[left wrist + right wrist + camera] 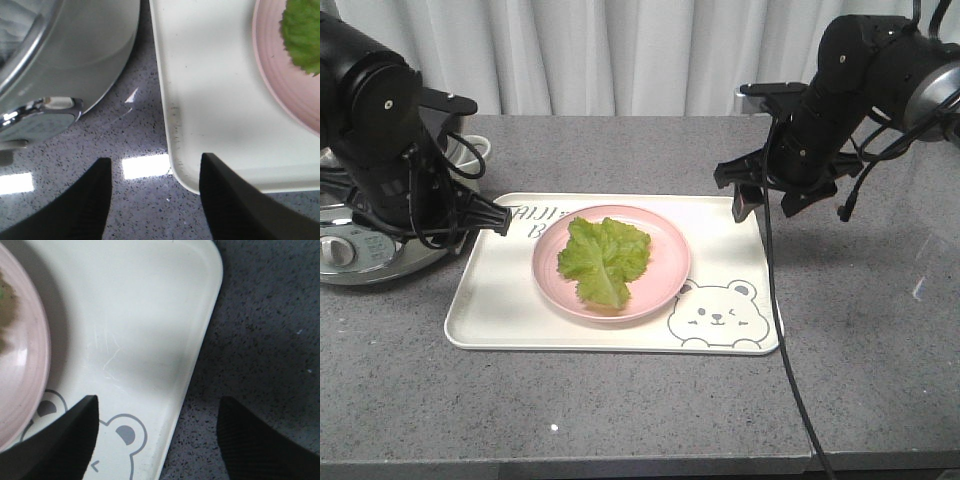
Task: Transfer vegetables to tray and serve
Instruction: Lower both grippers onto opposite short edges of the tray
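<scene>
Grey speckled countertop (620, 410) is seen nearest the camera, and on it the cream tray (500, 310) is set. A lettuce leaf (605, 258), bright green and crinkled with a pale rib, is laid flat on a round pink plate (665, 285) standing in the middle of the tray, so the transfer is judged done and only the serving is left. The left gripper (492, 217) is held with its jaws spread at the tray's left rim, and the right gripper (765, 195) is likewise parted at the right rim; nothing is gripped by either. In each wrist view the rim is framed between the fingers. A metal cooker (350, 255) is stood just beside the tray.
</scene>
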Motion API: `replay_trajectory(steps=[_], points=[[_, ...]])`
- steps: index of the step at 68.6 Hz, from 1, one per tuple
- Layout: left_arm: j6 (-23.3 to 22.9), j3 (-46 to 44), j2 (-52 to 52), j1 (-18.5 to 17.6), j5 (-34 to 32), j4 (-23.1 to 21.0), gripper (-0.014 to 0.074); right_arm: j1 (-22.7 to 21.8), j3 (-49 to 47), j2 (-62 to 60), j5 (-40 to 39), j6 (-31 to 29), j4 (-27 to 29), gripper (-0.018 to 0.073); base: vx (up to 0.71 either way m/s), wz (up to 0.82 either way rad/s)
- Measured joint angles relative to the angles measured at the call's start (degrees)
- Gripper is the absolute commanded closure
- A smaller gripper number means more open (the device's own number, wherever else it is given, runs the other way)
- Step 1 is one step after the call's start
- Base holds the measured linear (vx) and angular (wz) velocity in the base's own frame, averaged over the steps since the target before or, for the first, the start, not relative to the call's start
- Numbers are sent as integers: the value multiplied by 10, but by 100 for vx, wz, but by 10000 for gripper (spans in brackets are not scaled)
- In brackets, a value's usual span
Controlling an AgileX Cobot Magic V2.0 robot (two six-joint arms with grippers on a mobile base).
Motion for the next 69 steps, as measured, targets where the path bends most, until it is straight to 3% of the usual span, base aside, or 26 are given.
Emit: replay_trajectory(steps=[22,44,69], points=[[8,49,0,28,-34,-26,220,0,59,0,0,0,-1,80,0,0],[10,104,0,30,-73,-31,220,0,59,0,-1,13,0,99,0,0],[10,108,12,34,-86,-31,220,0,59,15,-2,15,0,105,0,0]])
